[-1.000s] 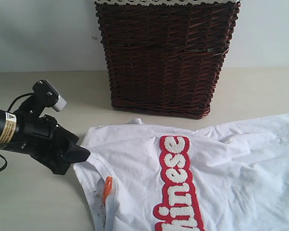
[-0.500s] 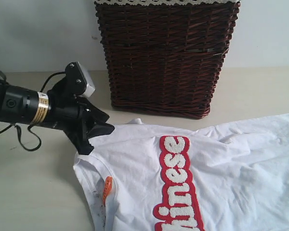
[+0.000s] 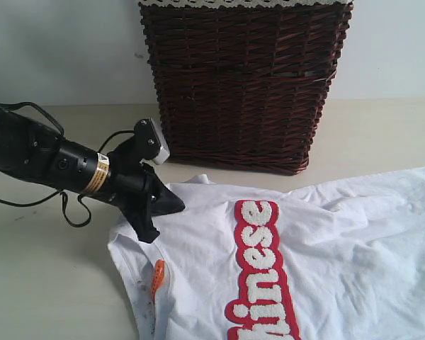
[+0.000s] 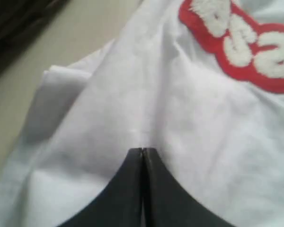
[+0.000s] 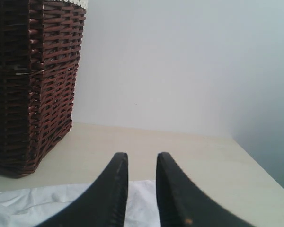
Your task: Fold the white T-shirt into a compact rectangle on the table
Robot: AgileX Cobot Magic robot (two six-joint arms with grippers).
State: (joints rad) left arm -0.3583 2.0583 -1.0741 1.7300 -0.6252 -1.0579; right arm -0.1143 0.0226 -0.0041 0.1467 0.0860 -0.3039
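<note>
The white T-shirt (image 3: 340,255) lies spread on the pale table (image 3: 42,283), its red band of fuzzy white letters (image 3: 262,276) running toward the near edge and the orange neck tag (image 3: 156,278) at the collar. My left gripper (image 3: 178,206) is shut, its tip resting over the shirt's shoulder fabric; in the left wrist view the jaws (image 4: 143,150) meet with no cloth seen between them, above the white shirt (image 4: 146,94). My right gripper (image 5: 142,158) is partly open, held level in the air well above the table, and is outside the exterior view.
A tall dark brown wicker basket (image 3: 244,85) stands at the back of the table, just behind the shirt; it also shows in the right wrist view as the basket (image 5: 28,85). A pale wall rises behind the table (image 5: 180,151).
The left arm has swung from the shirt's collar-side edge up and to the right, onto the shoulder area near the basket. The shirt lies as before.
</note>
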